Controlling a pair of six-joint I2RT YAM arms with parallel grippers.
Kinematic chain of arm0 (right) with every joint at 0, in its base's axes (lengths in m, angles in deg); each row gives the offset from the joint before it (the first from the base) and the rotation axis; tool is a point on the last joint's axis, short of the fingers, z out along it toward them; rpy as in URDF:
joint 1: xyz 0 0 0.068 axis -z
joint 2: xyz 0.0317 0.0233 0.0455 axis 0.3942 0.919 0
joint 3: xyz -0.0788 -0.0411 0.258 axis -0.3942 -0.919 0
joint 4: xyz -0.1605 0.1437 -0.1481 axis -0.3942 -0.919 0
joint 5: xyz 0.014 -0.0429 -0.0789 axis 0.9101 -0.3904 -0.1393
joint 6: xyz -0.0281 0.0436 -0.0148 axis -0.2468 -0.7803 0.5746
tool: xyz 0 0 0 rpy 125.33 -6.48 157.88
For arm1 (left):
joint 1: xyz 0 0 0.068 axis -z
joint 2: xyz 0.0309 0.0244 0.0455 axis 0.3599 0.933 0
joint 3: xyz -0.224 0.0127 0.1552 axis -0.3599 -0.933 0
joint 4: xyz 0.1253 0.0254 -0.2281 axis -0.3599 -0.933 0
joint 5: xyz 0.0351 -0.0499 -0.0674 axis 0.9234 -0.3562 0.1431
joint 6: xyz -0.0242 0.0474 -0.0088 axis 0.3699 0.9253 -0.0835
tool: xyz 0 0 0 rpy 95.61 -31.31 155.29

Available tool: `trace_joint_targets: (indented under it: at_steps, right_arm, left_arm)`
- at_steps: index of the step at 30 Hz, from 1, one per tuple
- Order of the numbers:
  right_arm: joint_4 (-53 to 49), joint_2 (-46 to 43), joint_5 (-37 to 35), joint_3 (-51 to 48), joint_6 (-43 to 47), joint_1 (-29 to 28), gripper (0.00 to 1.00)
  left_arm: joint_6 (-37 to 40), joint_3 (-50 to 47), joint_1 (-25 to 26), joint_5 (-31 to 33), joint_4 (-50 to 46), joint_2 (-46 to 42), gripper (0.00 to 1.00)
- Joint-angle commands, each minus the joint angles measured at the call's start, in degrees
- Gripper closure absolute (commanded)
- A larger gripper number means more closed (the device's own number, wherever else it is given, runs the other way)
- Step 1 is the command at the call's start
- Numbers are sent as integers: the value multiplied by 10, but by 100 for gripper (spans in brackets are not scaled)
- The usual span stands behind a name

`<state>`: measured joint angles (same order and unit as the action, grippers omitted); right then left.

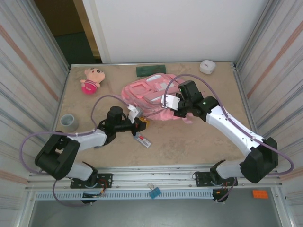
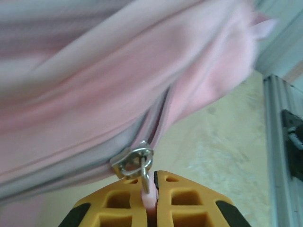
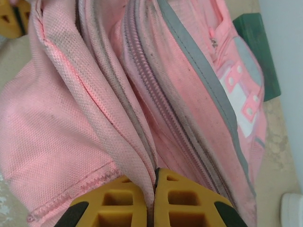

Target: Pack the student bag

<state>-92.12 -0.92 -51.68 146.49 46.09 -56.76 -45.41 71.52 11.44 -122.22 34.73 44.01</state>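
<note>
At centre frame of the overhead view, the pink student bag lies on the table, just below a dark green case at the far edge. The left gripper, at the bag's lower-left corner, has its yellow jaws pinched tight on the pink pull tab hanging from the metal zip slider. The right gripper, on the bag's right side, has its jaws clamped on a fold of pink fabric beside a zip line. A plush doll sits upper left, a grey cup at left, a small white case upper right.
</note>
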Motion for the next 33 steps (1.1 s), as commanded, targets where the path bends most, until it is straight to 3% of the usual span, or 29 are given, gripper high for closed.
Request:
trace_joint_targets:
  at_steps: [1,4,11,14,20,27,30,33]
  right_arm:
    - [102,2,-25,-17,-53,5,100]
    - [107,-8,9,-42,-47,5,100]
    - [89,-76,149,-105,56,44,100]
    - [88,-103,169,-131,115,57,100]
    - [60,-119,252,-126,154,94,100]
    - [42,-96,263,-113,155,95,100]
    - [41,-94,271,-111,154,96,100]
    - [41,-94,282,-110,151,103,100]
  left_arm:
    - [30,25,38,-84,-34,-46,99]
    - [51,49,68,-45,-92,-60,91]
    - [147,66,77,69,-229,-128,39]
    - [218,71,77,135,-297,-182,28]
    - [393,77,77,254,-339,-200,20]
    - [465,115,62,252,-294,-110,17]
    - [473,131,59,229,-265,-72,22]
    - [486,147,59,209,-255,-27,34]
